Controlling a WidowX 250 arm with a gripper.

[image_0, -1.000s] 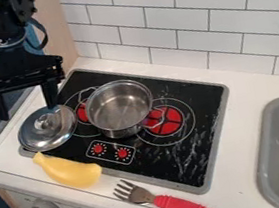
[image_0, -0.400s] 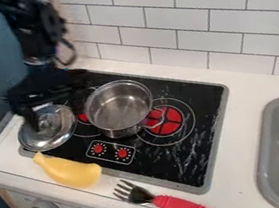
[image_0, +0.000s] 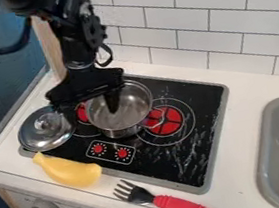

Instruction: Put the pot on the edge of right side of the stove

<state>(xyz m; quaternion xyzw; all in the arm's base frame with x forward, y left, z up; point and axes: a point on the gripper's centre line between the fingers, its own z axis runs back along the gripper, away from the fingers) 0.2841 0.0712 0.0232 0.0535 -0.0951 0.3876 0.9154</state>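
Keeping my gripper [image_0: 93, 115] open over the near-left part of the pot [image_0: 132, 112], I have one finger [image_0: 112, 99] inside the mouth and the other outside, beside the wall. I judge that it is placed so because the thin wall can be pinched between them, with no need of the handle. The pot stands upright on the stove [image_0: 202, 138], between the two burners, with its handle toward the right burner [image_0: 166, 121]. Inside it I see bare metal and my finger – no food. The lid [image_0: 47, 128] lies apart at the left edge, so the mouth is free for this grasp.

The next move, I think, is to go a little lower, close on the wall, lift, and carry the pot to the right edge. A shallow pinch may let it tilt or turn – and too far right, it could rest half off the stove.
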